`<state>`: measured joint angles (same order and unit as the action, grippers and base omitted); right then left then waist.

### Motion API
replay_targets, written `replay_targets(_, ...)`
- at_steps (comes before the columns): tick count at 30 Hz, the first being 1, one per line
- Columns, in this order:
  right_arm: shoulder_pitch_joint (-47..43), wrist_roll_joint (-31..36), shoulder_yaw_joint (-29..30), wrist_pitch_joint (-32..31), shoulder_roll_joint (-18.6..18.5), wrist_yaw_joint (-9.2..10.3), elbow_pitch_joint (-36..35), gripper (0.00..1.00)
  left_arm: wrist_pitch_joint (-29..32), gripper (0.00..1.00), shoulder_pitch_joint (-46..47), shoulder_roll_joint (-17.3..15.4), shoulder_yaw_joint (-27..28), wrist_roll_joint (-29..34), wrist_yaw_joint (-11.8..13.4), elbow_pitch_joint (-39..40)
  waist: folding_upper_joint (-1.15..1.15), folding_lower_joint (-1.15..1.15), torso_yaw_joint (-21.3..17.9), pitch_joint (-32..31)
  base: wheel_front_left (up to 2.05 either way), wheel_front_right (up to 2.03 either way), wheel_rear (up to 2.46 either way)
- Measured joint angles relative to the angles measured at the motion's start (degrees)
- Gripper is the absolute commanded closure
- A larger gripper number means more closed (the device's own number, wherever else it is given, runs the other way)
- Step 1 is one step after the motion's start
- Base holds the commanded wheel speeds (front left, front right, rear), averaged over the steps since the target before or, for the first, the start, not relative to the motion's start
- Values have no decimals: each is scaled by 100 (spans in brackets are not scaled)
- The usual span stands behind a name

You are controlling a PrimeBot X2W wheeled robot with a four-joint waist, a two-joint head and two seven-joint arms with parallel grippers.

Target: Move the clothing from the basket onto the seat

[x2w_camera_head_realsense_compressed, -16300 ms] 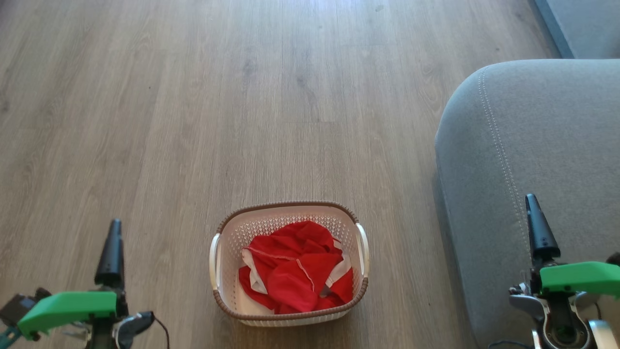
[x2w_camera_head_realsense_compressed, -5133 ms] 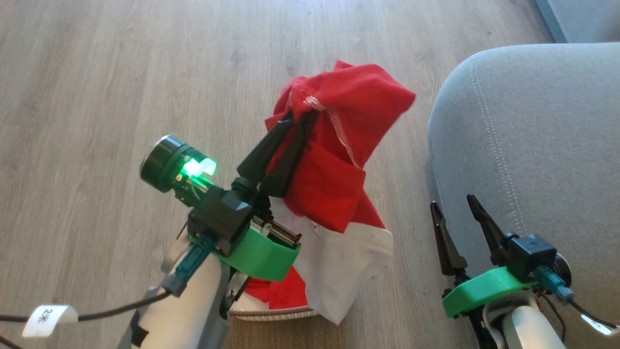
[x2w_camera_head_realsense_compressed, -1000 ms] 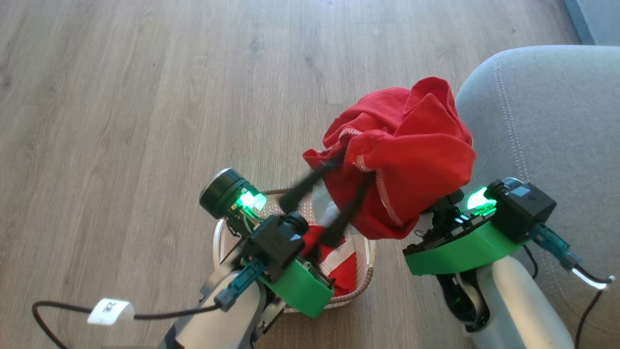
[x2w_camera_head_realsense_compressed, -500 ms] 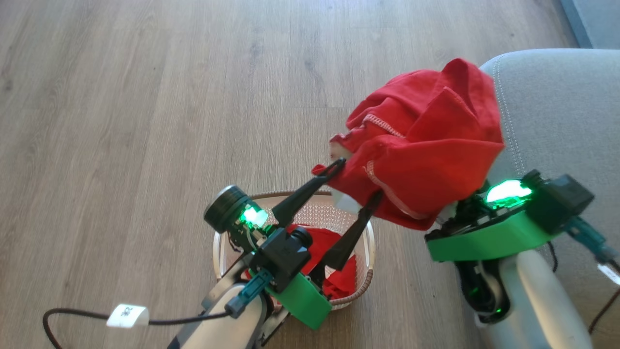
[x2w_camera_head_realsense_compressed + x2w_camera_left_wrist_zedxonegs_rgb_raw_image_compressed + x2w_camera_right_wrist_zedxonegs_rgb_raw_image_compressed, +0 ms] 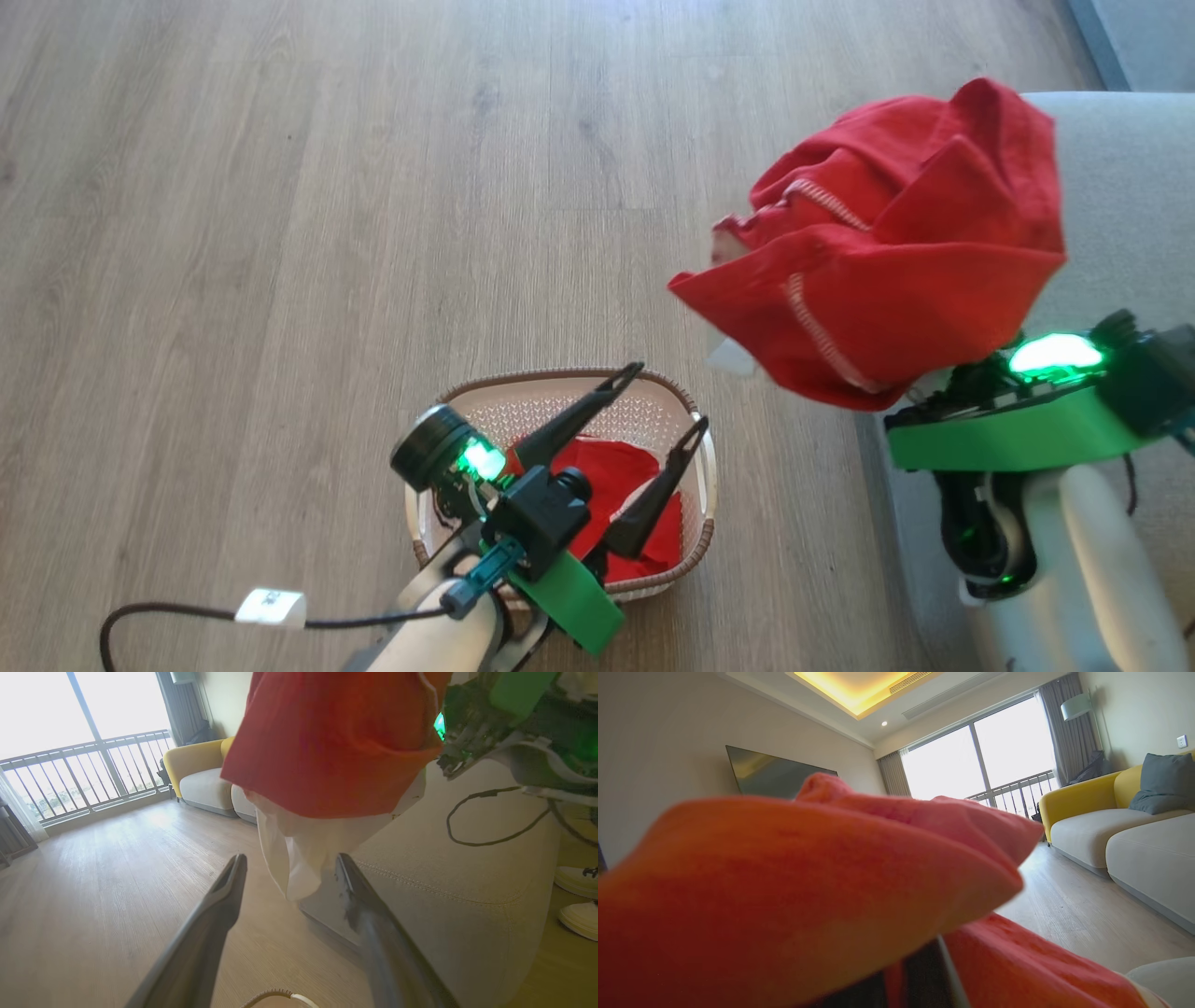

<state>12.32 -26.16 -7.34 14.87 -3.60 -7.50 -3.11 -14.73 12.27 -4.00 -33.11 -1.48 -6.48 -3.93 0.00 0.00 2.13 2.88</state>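
Two claws: your left gripper point(image 5: 667, 397) gapes empty over the basket point(image 5: 485, 411); right gripper point(image 5: 920, 975), beside it, clamps clothing point(image 5: 896, 252).

The left gripper point(image 5: 670, 394) has released the red garment point(image 5: 896, 252), jaws wide above the basket point(image 5: 695, 411); the garment has shifted upper right, over the seat point(image 5: 1120, 205).

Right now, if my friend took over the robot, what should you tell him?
Left gripper: open, empty, over the basket.
Right gripper: shut on a red garment, held up by the edge of the seat, not set down.
Done: one garment is out of the basket.
Left: lay it on the seat, then fetch the red clothing lying in the basket.
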Motion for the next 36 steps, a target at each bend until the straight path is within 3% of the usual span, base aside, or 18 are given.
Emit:
replay_targets(8,10,98,407,0,4,0,-33,100,0,0,-151,-42,-21,-42,-49,-376,0,0,-55,-28,0,0,0)
replay_targets(36,-23,97,759,0,20,0,-37,100,0,0,-730,-165,3,-89,-94,-747,0,0,-172,-98,0,0,0)
